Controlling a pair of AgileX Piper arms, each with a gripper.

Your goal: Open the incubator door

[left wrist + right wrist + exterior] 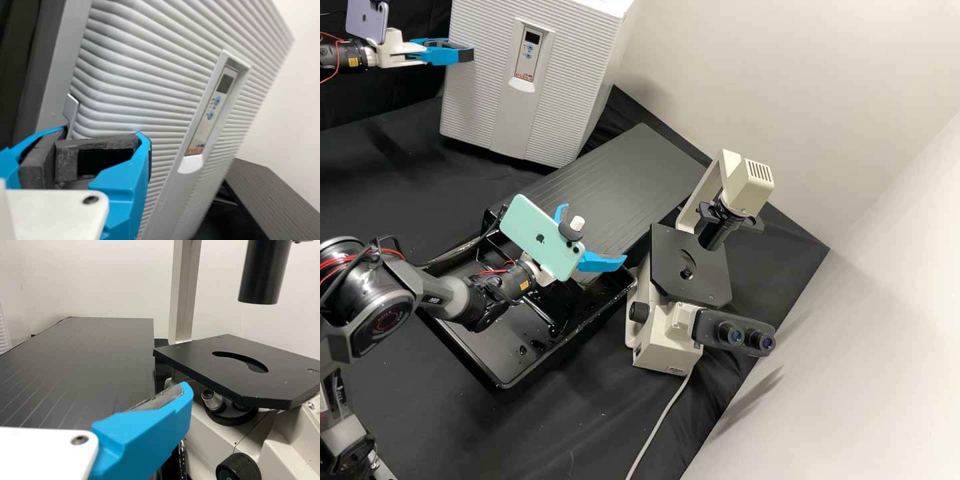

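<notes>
Left tool (467,54), 2 fingers together, sits by the incubator door (480,100) at left, likely for prying; right tool (594,233) apart.

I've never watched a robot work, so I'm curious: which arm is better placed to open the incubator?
The left, I'd judge. The left pincer is close by the front edge of the incubator; the right pincer is nearer the microscope.
</notes>
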